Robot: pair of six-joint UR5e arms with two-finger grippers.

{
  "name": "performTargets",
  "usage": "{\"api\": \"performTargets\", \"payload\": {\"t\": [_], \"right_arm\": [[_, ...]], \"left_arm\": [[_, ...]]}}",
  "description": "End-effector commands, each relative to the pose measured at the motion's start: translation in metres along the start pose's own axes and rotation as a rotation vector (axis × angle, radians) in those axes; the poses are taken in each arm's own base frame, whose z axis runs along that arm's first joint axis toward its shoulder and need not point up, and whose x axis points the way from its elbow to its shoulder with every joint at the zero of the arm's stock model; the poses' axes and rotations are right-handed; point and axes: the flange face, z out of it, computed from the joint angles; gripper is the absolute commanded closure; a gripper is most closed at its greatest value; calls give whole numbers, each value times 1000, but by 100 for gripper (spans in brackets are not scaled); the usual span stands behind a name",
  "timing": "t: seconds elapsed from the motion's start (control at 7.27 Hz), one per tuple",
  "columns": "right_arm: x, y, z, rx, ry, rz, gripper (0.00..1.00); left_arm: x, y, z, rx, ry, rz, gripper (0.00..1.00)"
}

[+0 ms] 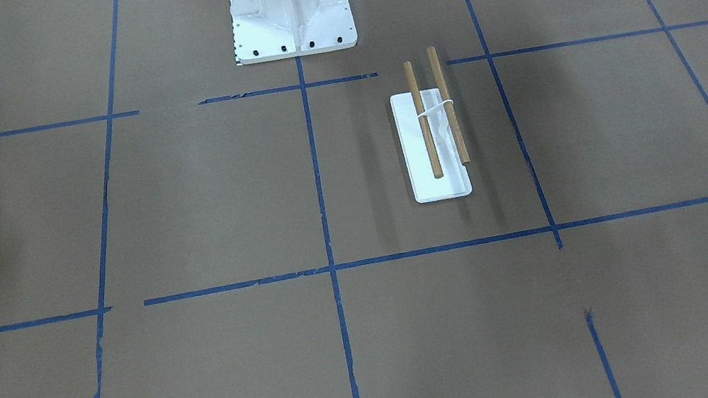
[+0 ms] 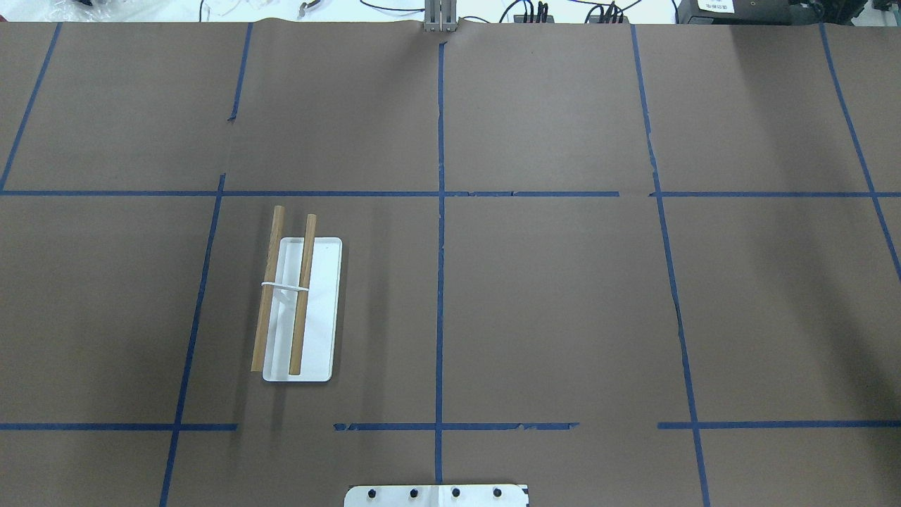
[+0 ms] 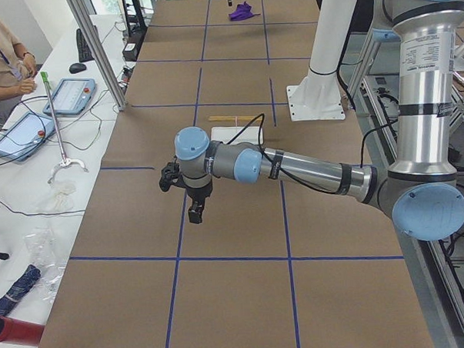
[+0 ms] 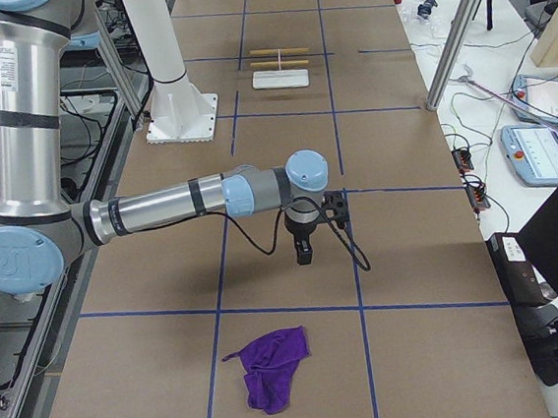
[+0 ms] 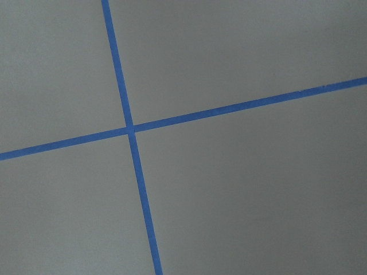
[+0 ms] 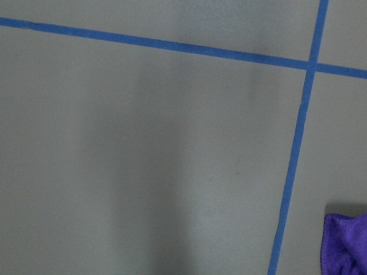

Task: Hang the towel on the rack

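Observation:
The rack (image 1: 433, 138) stands on the brown table: a flat white base with two parallel wooden rods on a white support. It also shows in the overhead view (image 2: 299, 310), on the robot's left half. The purple towel (image 4: 272, 368) lies crumpled on the table at the robot's right end, and its edge shows in the right wrist view (image 6: 347, 243). My left gripper (image 3: 195, 214) points down above the table, away from the rack. My right gripper (image 4: 305, 251) points down above the table, short of the towel. I cannot tell whether either is open or shut.
The white robot pedestal (image 1: 291, 12) stands behind the rack. Blue tape lines grid the table. An operator (image 3: 0, 65) sits beside a side bench with teach pendants (image 3: 67, 96). Metal frame posts (image 3: 96, 49) stand at the table's far edge.

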Motion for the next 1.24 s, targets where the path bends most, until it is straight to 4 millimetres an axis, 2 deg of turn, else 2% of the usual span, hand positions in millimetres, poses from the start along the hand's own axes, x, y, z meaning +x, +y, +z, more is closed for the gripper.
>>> {"api": "performTargets", "payload": {"t": [0.0,0.14,0.41,0.55,0.69,0.83,0.96,1.1], "right_arm": [[2,1,3,32,2,-34,0],[5,-3,14,12,2,-32,0],[-5,-8,17,36,-3,-73,0],[-4,-8,26,20,-4,-30,0],[24,-1,50,-3,18,-6,0],[66,5,75,32,141,-43,0],[114,25,106,23,176,-90,0],[179,53,108,50,179,-105,0]], "left_arm": [[8,7,-24,23,181,-15,0],[17,9,-31,33,182,-6,0],[18,3,-28,45,192,18,0],[17,2,-28,52,195,23,0],[19,-4,-30,54,198,-9,0],[22,-8,-33,57,197,-31,0],[26,-9,-36,61,198,-33,0],[29,-9,-39,66,198,-34,0]]}}
